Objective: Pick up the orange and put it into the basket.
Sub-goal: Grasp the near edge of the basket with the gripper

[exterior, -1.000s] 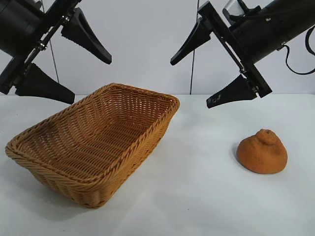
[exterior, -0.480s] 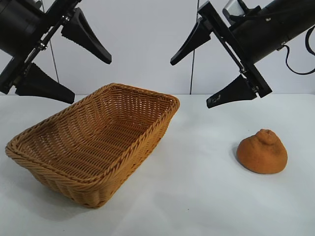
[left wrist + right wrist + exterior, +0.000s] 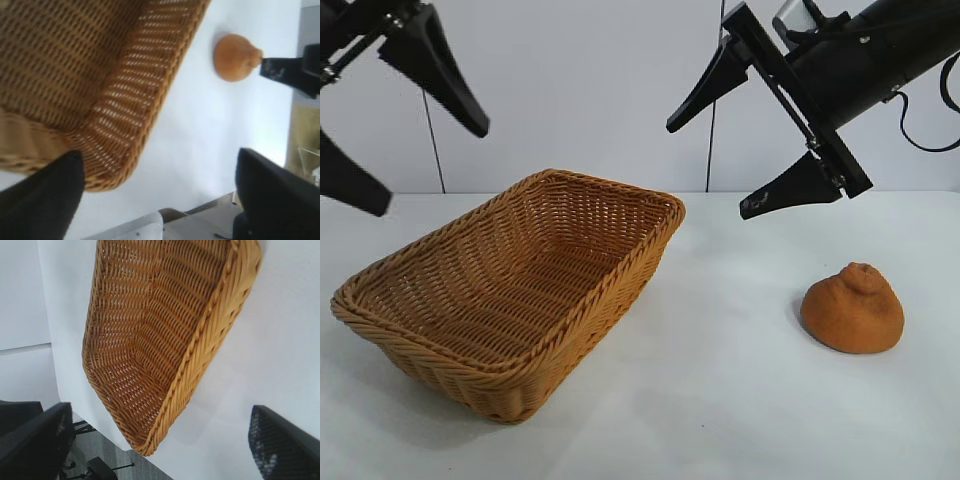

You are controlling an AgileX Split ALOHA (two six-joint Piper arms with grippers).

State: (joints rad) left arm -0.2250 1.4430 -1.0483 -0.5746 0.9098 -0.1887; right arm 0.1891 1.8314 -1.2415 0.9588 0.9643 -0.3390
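**Orange not yet picked up; basket empty**

- Orange (image 3: 852, 309): sits on the white desk (image 3: 720, 400) toward its right edge, knob upward, untouched. Well apart from the basket, with bare desk between them. Also visible in the left wrist view (image 3: 235, 57), beyond the basket's rim.
- Basket (image 3: 510, 290): woven wicker, rectangular, on the left half of the desk, resting slightly tilted. Nothing inside it, as the right wrist view (image 3: 160, 340) confirms.
- Right claw (image 3: 750, 140): hangs in the air above the desk, between basket and orange, up and to the left of the fruit. Fingers spread wide, holding nothing.
- Left claw (image 3: 380, 130): high over the desk's left edge, above the basket's near-left end. Fingers spread wide, holding nothing.
- Progress, as I judge it: nothing completed. Reaching down to the orange, gripping, lifting, carrying across and releasing into the basket all remain. The right claw is the nearer one for the job.
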